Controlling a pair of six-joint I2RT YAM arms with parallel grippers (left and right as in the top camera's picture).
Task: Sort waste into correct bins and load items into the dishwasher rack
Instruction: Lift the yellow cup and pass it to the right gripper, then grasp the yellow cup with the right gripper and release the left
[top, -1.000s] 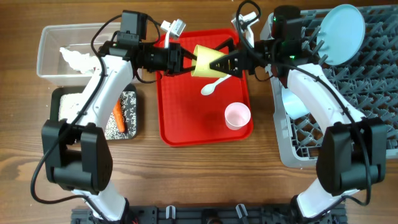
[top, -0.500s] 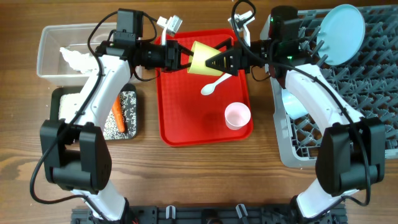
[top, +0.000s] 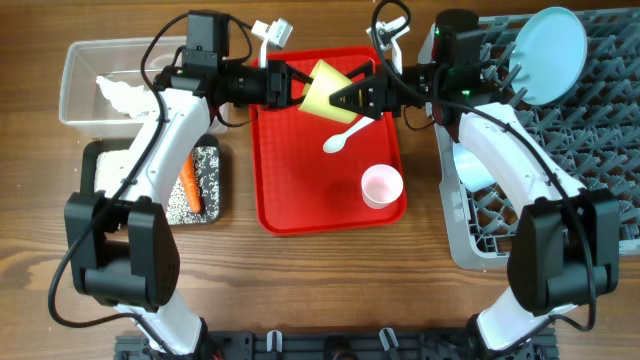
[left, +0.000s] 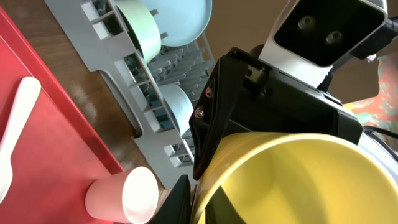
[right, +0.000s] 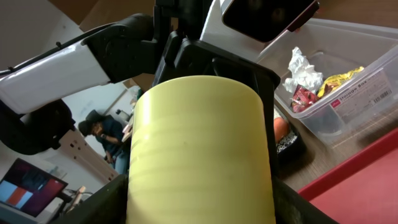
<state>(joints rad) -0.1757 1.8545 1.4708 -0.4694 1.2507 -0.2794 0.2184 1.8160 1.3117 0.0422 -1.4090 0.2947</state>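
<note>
Overhead, the yellow cup (top: 322, 88) hung tilted over the far end of the red tray (top: 300, 195), caught between both arms. The left gripper (top: 292, 86) pinched its rim, one finger inside the mouth in the left wrist view. The right gripper (top: 345, 97) clasped the cup's body from the opposite side, fingers against both flanks. On the tray lay the spoon (top: 342, 137) near its middle, with the pink cup (top: 382, 185) upright by its near right corner. The rack (top: 580, 170), right of the tray, held the plate (top: 548, 52).
</note>
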